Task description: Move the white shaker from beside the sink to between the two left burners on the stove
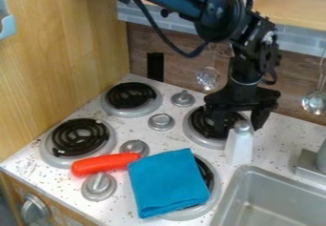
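Observation:
The black gripper [238, 120] hangs at the right rear of the stove top, over the back right burner [207, 125]. Its two fingers stand wide apart, pointing down. Nearest to it is a white bottle or shaker [239, 146] with a grey top, upright beside that burner; the top is level with the fingertips in the view, and I cannot tell whether they touch. A folded blue cloth [167, 182] lies over part of the front right burner [213, 191]. Left of the cloth is an orange-red object [105, 163], its right end close to the cloth's corner.
Two more burners are on the left, one at the back [132, 96] and one in front [79, 138]. Several grey knobs, one of them [161, 121], stand between burners. A grey sink [258, 194] is at the lower right, with a faucet base [308, 165]. Wooden panel [57, 53] at left; utensils hang behind.

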Motion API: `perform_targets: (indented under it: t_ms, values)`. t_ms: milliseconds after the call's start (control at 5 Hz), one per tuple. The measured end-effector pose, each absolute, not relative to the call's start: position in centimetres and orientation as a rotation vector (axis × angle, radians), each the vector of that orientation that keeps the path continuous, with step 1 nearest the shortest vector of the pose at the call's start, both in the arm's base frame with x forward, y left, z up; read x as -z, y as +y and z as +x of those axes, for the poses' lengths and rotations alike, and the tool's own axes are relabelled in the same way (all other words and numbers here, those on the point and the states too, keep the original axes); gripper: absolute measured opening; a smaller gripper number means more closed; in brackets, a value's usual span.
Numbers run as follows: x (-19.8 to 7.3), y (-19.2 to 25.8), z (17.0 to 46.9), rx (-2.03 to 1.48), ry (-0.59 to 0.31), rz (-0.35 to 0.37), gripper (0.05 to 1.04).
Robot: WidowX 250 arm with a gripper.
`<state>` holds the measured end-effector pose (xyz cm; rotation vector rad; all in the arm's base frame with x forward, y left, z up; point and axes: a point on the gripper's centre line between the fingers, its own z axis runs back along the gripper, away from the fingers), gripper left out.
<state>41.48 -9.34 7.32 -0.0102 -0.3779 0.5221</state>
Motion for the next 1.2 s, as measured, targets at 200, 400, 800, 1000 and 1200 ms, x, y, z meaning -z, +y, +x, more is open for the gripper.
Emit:
perform_targets:
  t_ms: [200, 400, 800, 1000, 1200]
  values:
    - [-6.3, -9.4, 41.9, -0.567, -0.368, -0.005, 1.007]
    - [-6.0, -9.2, 42.4, -0.597, -0.377, 0.006, 1.007]
    - [-4.4, -9.0, 43.0, -0.631, -0.386, 0.022, 0.995]
    - [-4.1, -9.0, 43.6, -0.648, -0.399, 0.029, 0.920]
    - [-3.2, -8.8, 43.6, -0.660, -0.394, 0.039, 0.660]
